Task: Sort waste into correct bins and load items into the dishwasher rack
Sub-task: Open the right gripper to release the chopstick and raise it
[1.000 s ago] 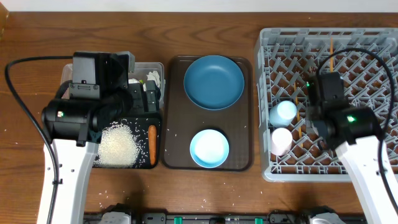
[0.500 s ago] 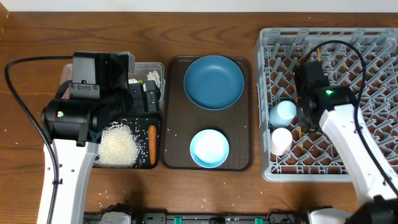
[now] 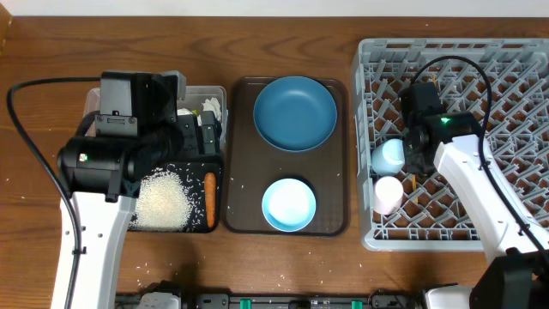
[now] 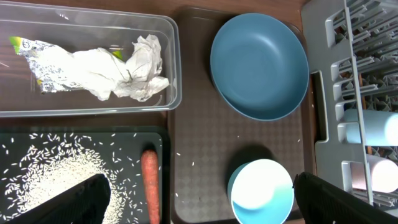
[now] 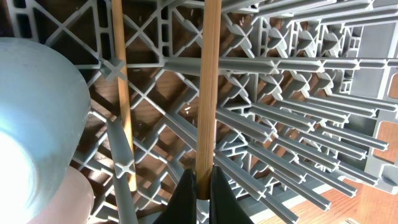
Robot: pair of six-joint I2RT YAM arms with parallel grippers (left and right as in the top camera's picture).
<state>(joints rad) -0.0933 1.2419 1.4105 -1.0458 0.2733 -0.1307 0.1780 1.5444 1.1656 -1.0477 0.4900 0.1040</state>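
Observation:
My right gripper (image 5: 203, 186) is shut on a wooden chopstick (image 5: 208, 87) just above the grey dishwasher rack (image 3: 515, 51). It hangs (image 3: 418, 161) right beside the light blue cup (image 3: 390, 155) and the pink cup (image 3: 387, 194). A second chopstick (image 5: 120, 93) rests in the lattice. My left gripper (image 4: 211, 202) stands open high over the edge between the black tray (image 4: 12, 140) and the brown tray. Rice (image 4: 50, 180) and a carrot (image 4: 149, 186) lie in the black tray. Tissue (image 4: 140, 68) and a wrapper (image 4: 31, 46) lie in the clear tub (image 4: 87, 112).
The brown serving tray (image 3: 339, 172) in the middle holds the dark blue dish (image 3: 295, 112) and the light blue bowl (image 3: 288, 205). A few rice grains are scattered on the table in front of the black tray.
My right arm has come down and slightly left over the rack with the chopstick, ending next to the two cups. The left arm has not moved.

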